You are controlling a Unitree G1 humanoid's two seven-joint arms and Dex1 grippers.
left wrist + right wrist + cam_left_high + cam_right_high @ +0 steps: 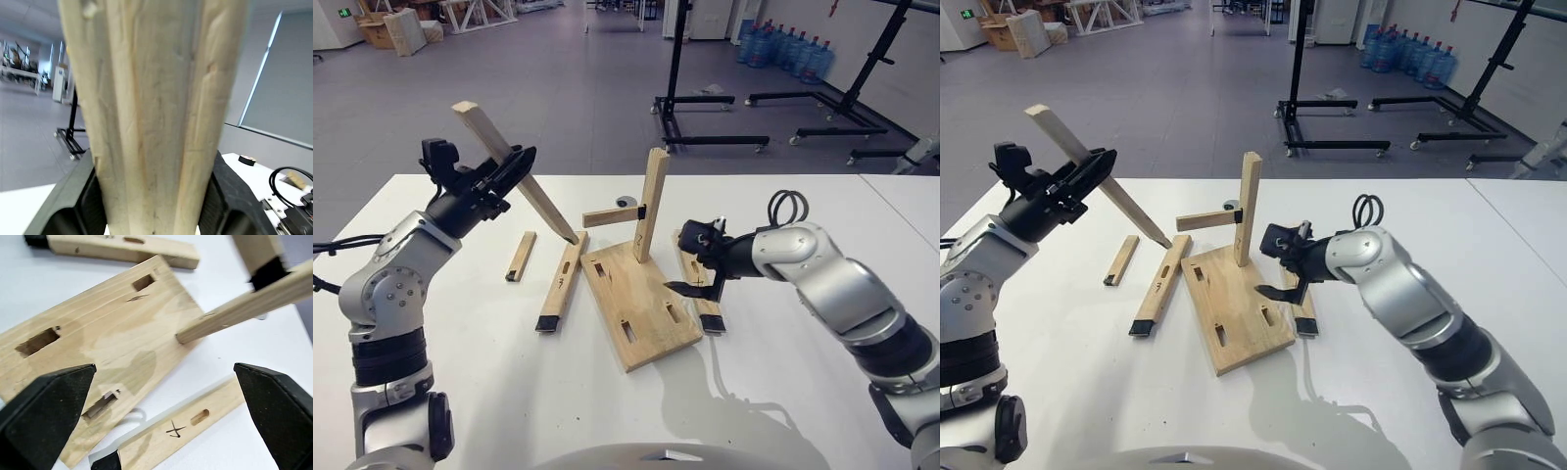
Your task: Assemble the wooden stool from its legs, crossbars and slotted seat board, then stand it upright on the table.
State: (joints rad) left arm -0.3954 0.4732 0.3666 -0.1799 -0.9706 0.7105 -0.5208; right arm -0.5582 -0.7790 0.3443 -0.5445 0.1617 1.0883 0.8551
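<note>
Jaws: left gripper [514, 168] is clamping tilted leg [543, 201] | right gripper [697, 262] is hovering spread wide over X-marked leg [181, 428] beside seat board [641, 313]

Grey floor [568, 88]; black wheeled racks [710, 137] behind white table [480, 362]; blue water jugs [788, 49] far right.

Downward head stereo; close-up wrist cameras.
</note>
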